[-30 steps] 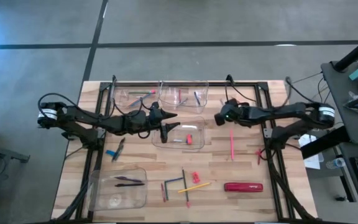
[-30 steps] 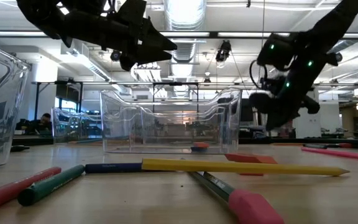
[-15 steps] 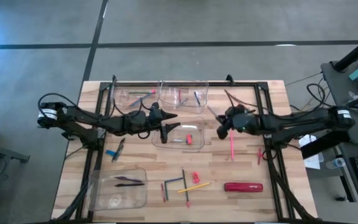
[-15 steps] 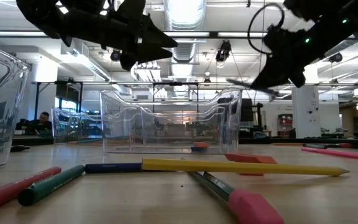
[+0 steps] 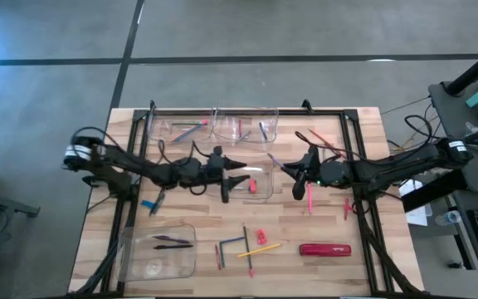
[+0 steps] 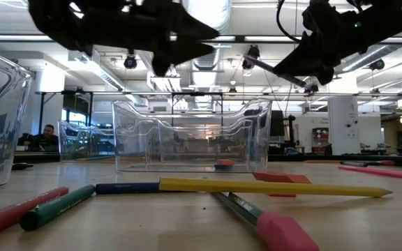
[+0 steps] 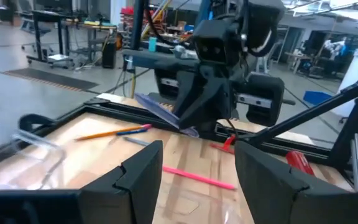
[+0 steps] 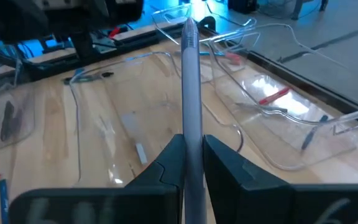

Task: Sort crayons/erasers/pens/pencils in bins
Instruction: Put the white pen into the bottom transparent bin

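Observation:
My right gripper (image 5: 299,173) is shut on a grey pen (image 8: 190,93) and holds it above the table, just right of the middle clear bin (image 5: 265,193). That bin holds a red eraser (image 5: 253,186). My left gripper (image 5: 237,179) is open and empty above the same bin; its fingers show spread in the left wrist view (image 7: 197,180). Two more clear bins (image 5: 243,126) stand at the far edge with sticks in them. A fourth bin (image 5: 158,249) stands near left with dark pens. Loose pencils (image 5: 260,247) and an eraser (image 5: 261,236) lie near the front. My right gripper pinches the grey pen between its two fingers (image 8: 166,163). The pen lies along the fingers, and its long free part (image 8: 189,56) sticks out past the fingertips toward the middle bin. The held end is hidden between the fingers. The pen is lifted clear of the table (image 6: 274,72).
A pink pencil (image 5: 309,195) lies on the wood under my right gripper. A large red oblong object (image 5: 324,248) lies near the front right. A blue piece and a dark pen (image 5: 156,200) lie left of the middle bin. A black frame rail (image 5: 359,166) runs along each side.
My right gripper has gone up and toward the table's near edge with the grey pen, which now sticks out toward the middle bin. My left gripper has shifted a little toward the right and near edges, over the middle bin, still open.

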